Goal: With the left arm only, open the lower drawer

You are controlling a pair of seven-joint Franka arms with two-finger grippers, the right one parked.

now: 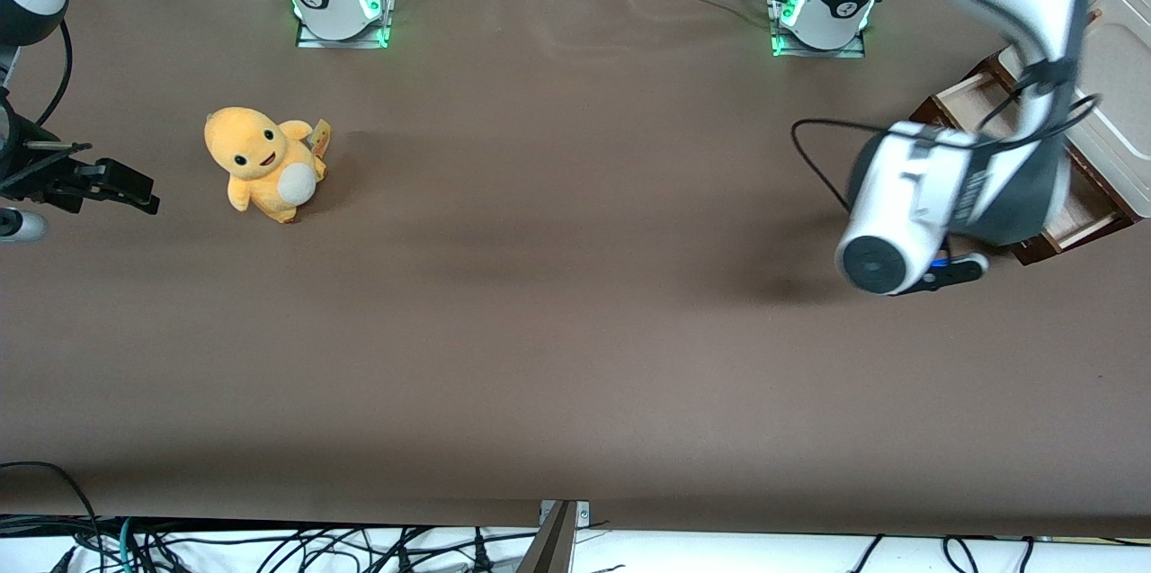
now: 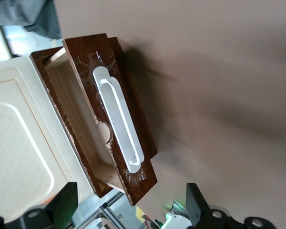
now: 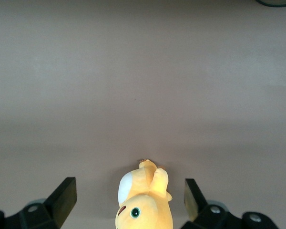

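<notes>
One brown table, lower drawer pulled out, tool spread wide, holding nothing.

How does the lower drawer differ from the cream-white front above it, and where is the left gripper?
The lower drawer is dark brown with a long white bar handle; the cream-white front is pale and shows no such bar. The lower drawer stands pulled out, its pale tan inside exposed, while the cream-white front sits flush in the cabinet. Both belong to the same small cabinet. The left gripper hangs open in front of the drawer, holding nothing.
</notes>
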